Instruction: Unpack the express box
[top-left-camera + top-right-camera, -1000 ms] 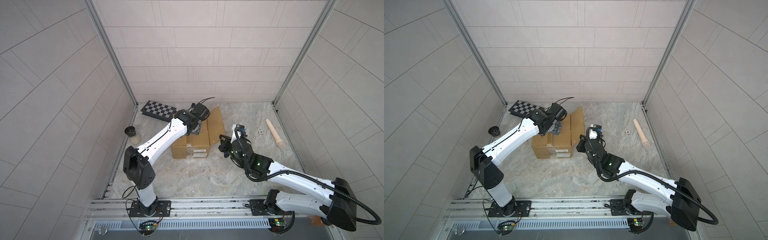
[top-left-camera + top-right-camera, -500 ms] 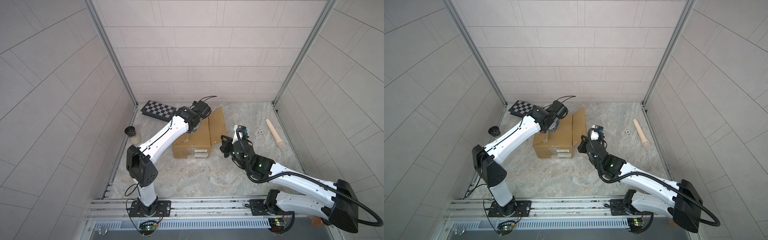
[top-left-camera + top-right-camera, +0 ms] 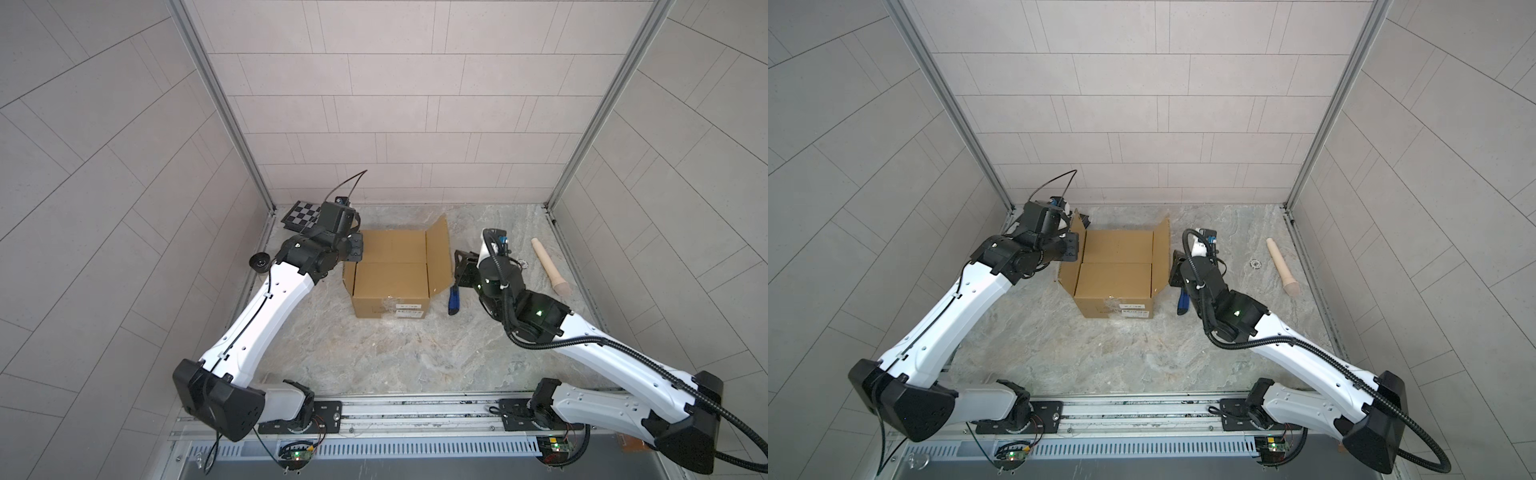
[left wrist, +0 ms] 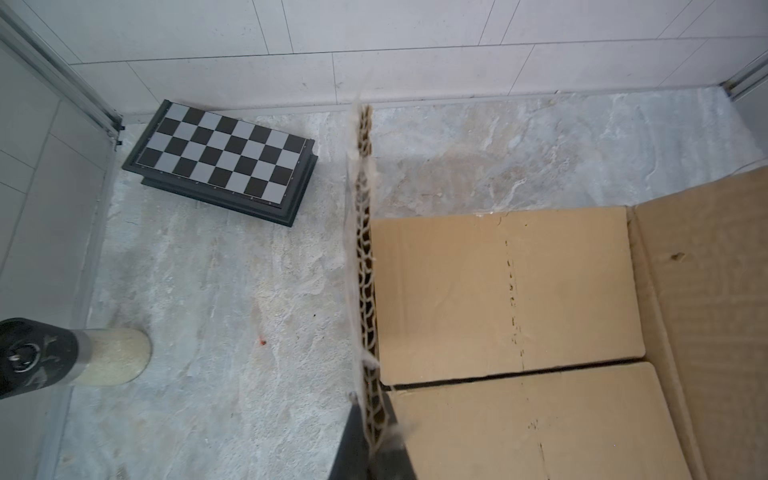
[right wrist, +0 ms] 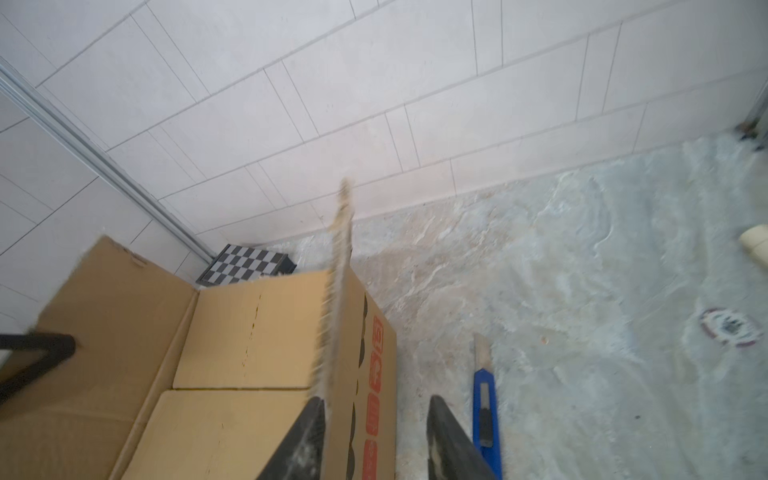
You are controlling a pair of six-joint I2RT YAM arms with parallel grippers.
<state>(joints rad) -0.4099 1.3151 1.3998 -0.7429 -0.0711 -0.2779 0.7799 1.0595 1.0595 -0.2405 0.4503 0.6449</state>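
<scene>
scene: the express box point(image 3: 390, 286) stands upright on the marble-pattern tabletop point(image 3: 374, 353), toward the rear middle, between the two arms. a white label point(image 3: 409, 307) is on its front wall.

box state: both outer flaps are raised. the two inner flaps point(image 3: 392, 262) lie flat and meet along a seam across the top.

left gripper point(image 4: 370, 444): fingers together, clamped on the corrugated edge of the left outer flap point(image 4: 365, 249). the flap stands on edge in the left wrist view. in both top views this gripper sits at the box's left rear corner.

right gripper point(image 5: 376, 440): fingers point(image 5: 449, 440) apart. the edge of the right outer flap point(image 5: 338, 291) stands between them, close against one finger and clear of the other. red print shows on the box wall beneath it.

other items:
- blue utility knife point(image 3: 453, 301): flat on the tabletop, just beside the box's right side, near the right gripper.
- folded chessboard point(image 4: 220, 158): rear left corner, apart from the box.
- black-capped bottle point(image 4: 75, 357): at the left wall.
- wooden pestle point(image 3: 548, 268): flat near the right wall, well apart from the box.
- small round object point(image 5: 727, 326): between the right arm and the pestle; type cannot be determined.
</scene>
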